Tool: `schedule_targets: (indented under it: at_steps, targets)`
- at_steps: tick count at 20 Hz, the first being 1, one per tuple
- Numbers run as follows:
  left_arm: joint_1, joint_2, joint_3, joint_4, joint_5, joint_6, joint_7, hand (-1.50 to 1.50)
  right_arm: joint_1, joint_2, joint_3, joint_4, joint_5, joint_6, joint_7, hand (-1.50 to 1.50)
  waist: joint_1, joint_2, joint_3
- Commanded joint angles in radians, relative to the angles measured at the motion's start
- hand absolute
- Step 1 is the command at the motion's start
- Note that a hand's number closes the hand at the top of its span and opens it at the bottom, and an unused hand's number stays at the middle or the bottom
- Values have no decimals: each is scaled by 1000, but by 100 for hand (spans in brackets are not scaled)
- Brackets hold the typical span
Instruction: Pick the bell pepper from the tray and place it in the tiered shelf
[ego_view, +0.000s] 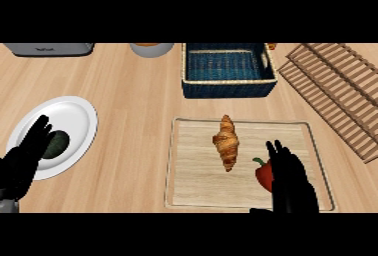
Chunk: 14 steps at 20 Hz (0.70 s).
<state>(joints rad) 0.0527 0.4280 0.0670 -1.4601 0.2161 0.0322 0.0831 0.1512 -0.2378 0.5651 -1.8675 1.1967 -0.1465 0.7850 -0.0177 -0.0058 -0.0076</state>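
right hand (291, 182) covering half the bell pepper (263, 176), tiered shelf (336, 95) cropped at edge

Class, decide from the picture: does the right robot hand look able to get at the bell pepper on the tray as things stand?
Probably yes. The right robot hand is open, right beside the bell pepper on the tray, partly covering it. The croissant lies apart to the left, so nothing seems to block the way.
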Motion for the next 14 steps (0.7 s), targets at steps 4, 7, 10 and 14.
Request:
schedule_targets:
  at_steps: [4,7,10,14]
  targets:
    - [-39,-30,-30,26,-17,5,22,0,-86,46,82,-107,62,541,277,-150,18,7,4]
    - [-36,-33,-21,13,-10,-2,25,0,-186,77,27,-77,48,690,303,-150,26,7,6]
    - [-58,3,4,15,-14,-14,57,0,-195,120,29,-113,60,781,327,-150,21,5,7]
    - [-5,-43,-16,-43,-25,4,55,0,-219,141,-42,-60,67,793,276,-150,24,5,7]
